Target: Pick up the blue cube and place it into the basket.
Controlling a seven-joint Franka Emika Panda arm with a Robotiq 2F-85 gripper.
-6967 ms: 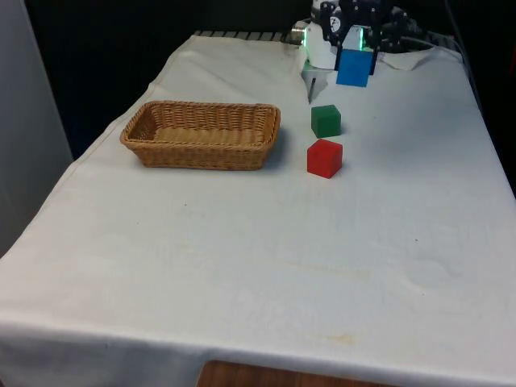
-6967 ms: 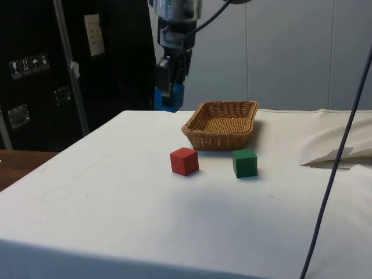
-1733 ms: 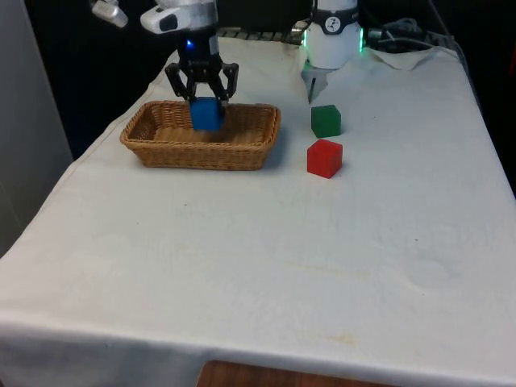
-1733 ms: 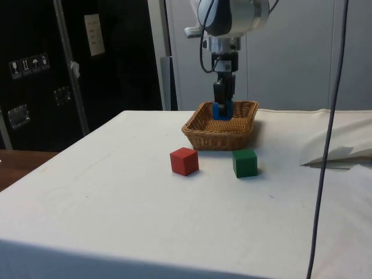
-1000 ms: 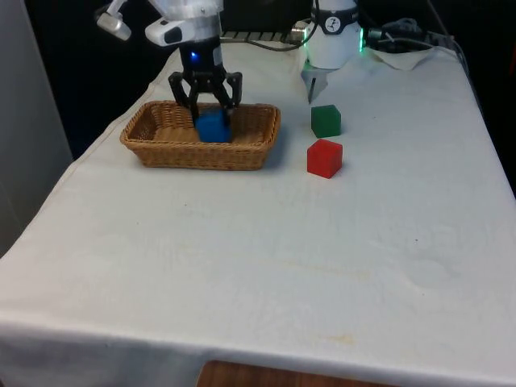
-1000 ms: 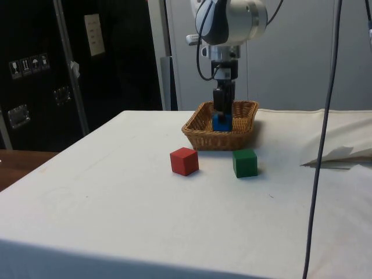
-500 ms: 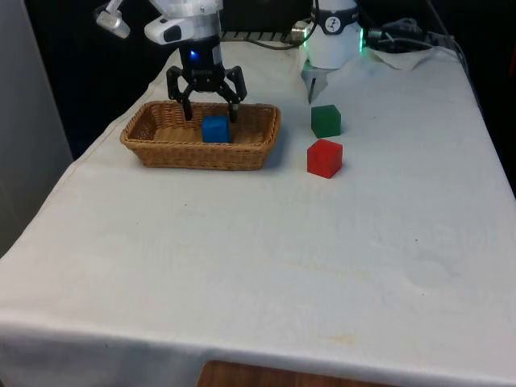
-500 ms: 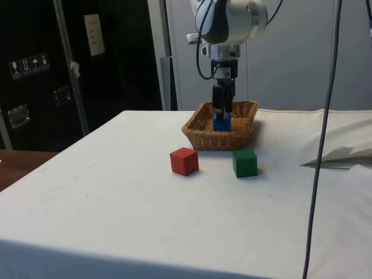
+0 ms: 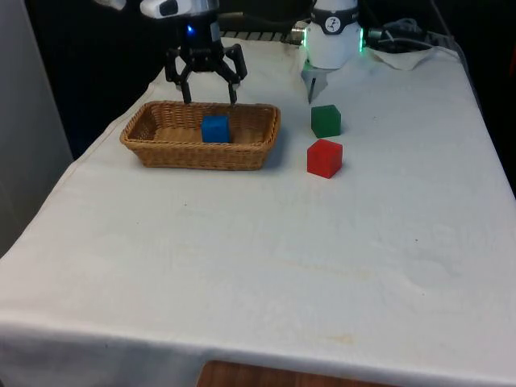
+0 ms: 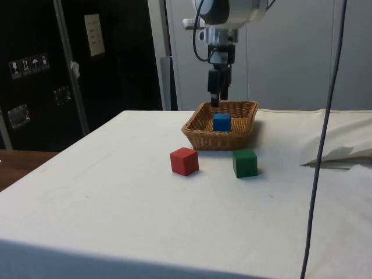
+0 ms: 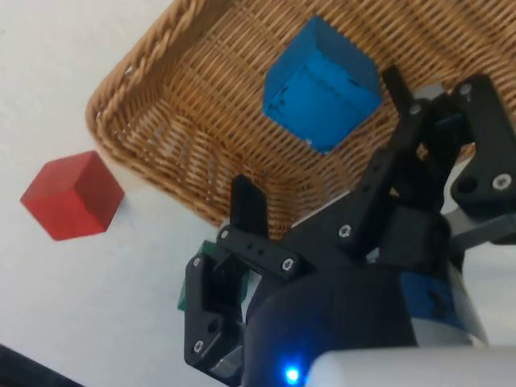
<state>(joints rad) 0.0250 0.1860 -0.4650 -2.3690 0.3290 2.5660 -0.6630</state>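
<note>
So the gripper [image 9: 206,89] has let go and lifted clear, fingers spread wide and empty, leaving the blue cube [image 9: 214,128] sitting in the basket [image 9: 161,151], looks done.

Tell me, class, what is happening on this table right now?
The blue cube lies inside the wicker basket. The gripper hangs open above it, holding nothing. The green cube and the red cube sit on the white cloth at the front view's right of the basket.
</note>
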